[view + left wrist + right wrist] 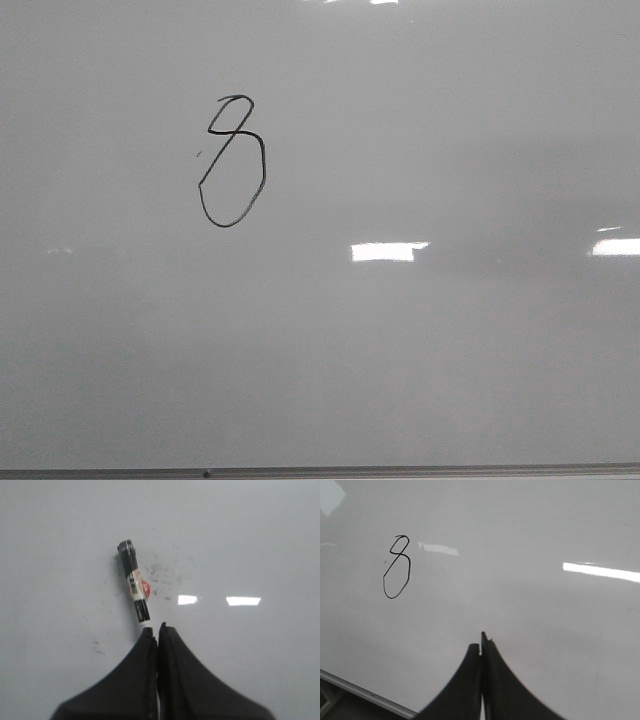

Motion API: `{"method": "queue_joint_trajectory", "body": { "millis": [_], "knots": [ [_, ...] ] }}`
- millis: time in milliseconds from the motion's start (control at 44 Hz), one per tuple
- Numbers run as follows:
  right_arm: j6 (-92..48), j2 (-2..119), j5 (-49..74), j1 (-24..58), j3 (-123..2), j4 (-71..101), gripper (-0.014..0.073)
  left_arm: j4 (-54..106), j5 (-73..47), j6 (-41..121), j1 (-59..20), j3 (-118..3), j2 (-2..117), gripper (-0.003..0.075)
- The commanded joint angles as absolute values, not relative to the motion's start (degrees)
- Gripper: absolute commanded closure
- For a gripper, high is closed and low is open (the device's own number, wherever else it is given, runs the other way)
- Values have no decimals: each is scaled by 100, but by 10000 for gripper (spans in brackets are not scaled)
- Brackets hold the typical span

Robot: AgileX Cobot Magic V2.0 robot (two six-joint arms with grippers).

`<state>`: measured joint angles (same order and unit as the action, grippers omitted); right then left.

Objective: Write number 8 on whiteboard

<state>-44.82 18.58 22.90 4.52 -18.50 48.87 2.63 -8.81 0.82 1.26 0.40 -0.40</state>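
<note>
The number 8 (pixel 232 162) stands drawn in thin black line on the whiteboard (pixel 450 350), in the upper left part of the board as the front view shows it, a small angular loop above a larger oval one. A thin grey frame edge runs along the board's bottom.

In the left wrist view a black marker (pixel 134 583) with a white and red label lies on a pale surface, its end just beside the tips of the left gripper (pixel 157 629). That gripper's jaws are clenched together, grasping nothing. The right gripper (pixel 481 642) has its jaws pressed closed and empty too, well apart from the figure.
</note>
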Motion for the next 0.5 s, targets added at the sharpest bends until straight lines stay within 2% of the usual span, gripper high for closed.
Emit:
{"method": "queue_joint_trajectory", "body": {
  "millis": [0,477],
  "knots": [
    [-4484,1878,2047,422,-2000,5035,662,320,-385,90,174,129,-123,741],
    [-4484,1878,2046,422,-2000,5035,662,318,-475,90,174,117,-113,741]
  ]
}}
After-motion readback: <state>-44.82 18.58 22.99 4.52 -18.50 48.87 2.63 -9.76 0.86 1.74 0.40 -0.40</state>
